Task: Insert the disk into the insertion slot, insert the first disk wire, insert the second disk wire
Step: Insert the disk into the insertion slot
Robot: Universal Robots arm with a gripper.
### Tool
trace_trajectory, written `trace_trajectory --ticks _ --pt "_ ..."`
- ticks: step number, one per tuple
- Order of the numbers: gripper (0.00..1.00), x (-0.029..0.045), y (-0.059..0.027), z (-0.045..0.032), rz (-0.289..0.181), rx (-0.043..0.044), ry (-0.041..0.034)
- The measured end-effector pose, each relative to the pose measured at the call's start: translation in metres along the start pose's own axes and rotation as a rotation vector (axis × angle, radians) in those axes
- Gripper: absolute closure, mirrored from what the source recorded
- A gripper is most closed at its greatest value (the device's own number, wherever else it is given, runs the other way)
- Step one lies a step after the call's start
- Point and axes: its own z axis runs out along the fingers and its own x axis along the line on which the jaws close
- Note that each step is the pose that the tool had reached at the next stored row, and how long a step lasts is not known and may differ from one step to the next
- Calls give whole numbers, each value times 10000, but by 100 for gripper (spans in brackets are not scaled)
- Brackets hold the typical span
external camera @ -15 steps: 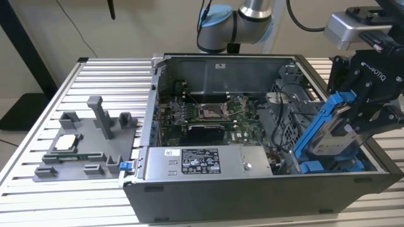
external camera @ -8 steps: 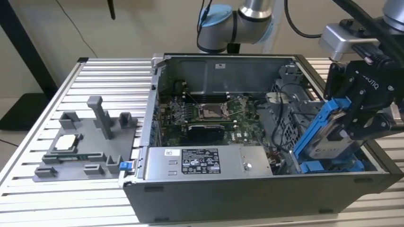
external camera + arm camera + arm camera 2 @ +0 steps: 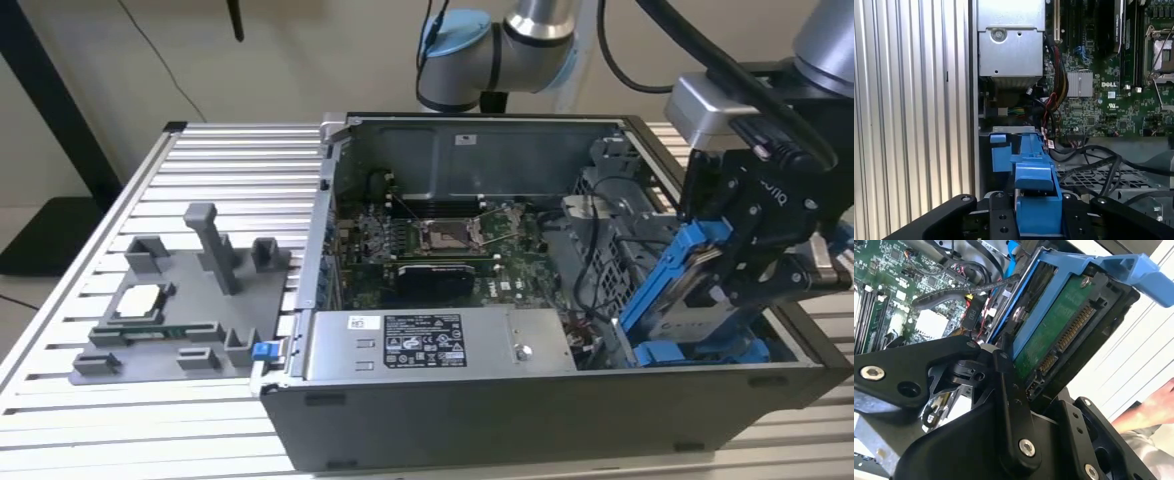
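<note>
disk (image 3: 1054,335): blue frame, green circuit board and connector pins showing, steeply tilted | gripper (image 3: 714,295): clamped on disk | over case (image 3: 534,420), exterior view's right

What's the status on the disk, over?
End effector shut on disk. Disk tilted, lower end at slot, not seated. Black cables close beside slot.

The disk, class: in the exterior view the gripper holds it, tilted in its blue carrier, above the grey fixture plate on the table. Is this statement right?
Not quite. The exterior view shows the gripper holding the disk, tilted in its blue carrier, above the open computer case at that view's right, not above the grey fixture plate at its left.
</note>
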Motion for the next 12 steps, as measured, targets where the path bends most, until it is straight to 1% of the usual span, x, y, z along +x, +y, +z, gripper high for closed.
trace_trajectory --ticks 5,6,12 --pt "100 0 0 4 -1 0 -13" --pt "0 0 0 4 0 -1 -12" --pt "0 1 0 -4 0 -2 -28"
